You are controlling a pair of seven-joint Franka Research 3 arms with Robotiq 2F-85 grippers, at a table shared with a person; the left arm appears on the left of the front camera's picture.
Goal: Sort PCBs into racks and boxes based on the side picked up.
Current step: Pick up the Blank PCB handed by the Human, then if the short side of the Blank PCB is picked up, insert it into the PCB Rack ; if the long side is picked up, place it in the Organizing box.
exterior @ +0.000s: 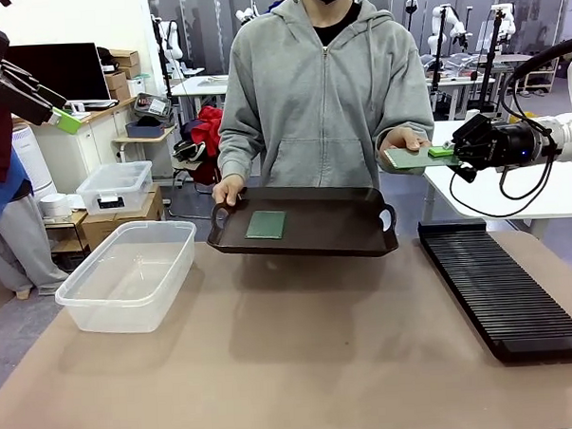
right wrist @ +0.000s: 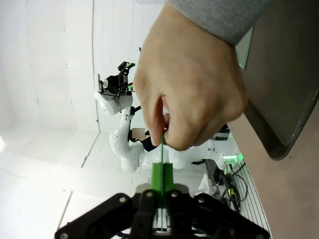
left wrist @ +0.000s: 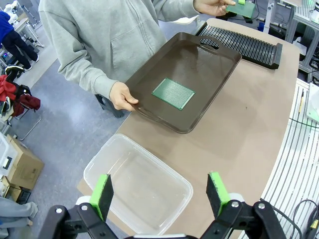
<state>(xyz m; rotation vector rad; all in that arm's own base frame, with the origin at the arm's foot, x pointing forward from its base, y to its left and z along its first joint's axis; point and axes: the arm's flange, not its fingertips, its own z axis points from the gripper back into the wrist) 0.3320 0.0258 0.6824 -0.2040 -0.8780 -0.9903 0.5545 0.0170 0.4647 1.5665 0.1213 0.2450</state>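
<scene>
Brown tabletop [exterior: 301, 352]: rack [exterior: 503, 295], tub [exterior: 119, 315]; right gripper [exterior: 445, 151] clamps PCB [exterior: 402, 159], left gripper [left wrist: 159, 188] spread.

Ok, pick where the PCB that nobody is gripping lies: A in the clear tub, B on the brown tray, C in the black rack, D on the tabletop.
B: the free PCB lies flat on the floor of the brown tray.

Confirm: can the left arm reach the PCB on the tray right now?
Probably yes. The PCB lies bare in the tray, the person's hand grips only the rim, and the left gripper hangs open above the tub. Lying flat, it may resist pinching.
</scene>
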